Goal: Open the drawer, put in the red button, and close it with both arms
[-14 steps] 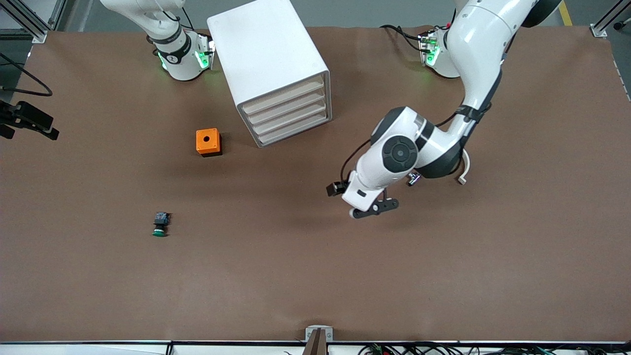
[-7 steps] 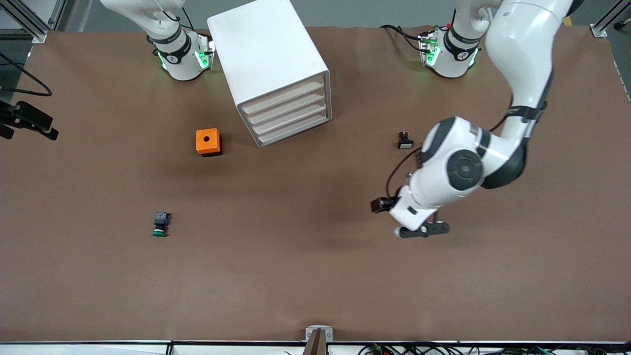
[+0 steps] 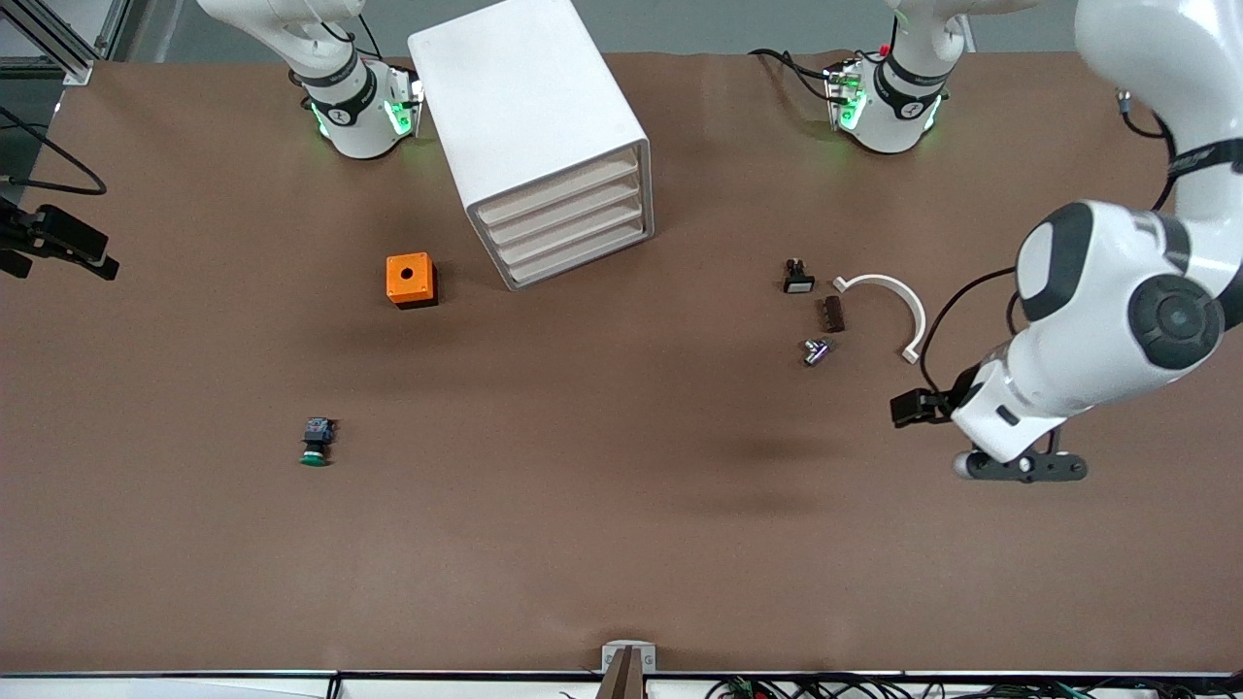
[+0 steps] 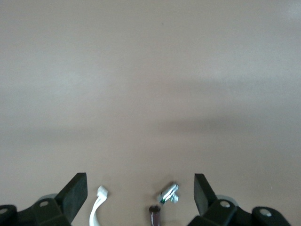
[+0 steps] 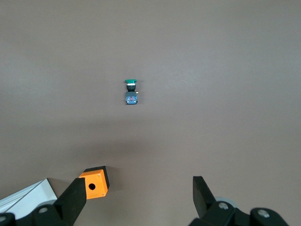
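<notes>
Pictured on brown table: orange box with round hole beside white drawer cabinet; green-capped pushbutton switch nearer the camera; curved white plastic strip, small metallic part, dark brown block clustered together.

Glossy white jointed shells on both arms, banded in black at the joints, with a round dark cap on the big elbow housing. Green lights glowing on each base, black cables looping beside them and along the forearm. Matte black two-finger left gripper and right gripper, small silver screws set in the finger mounts.
</notes>
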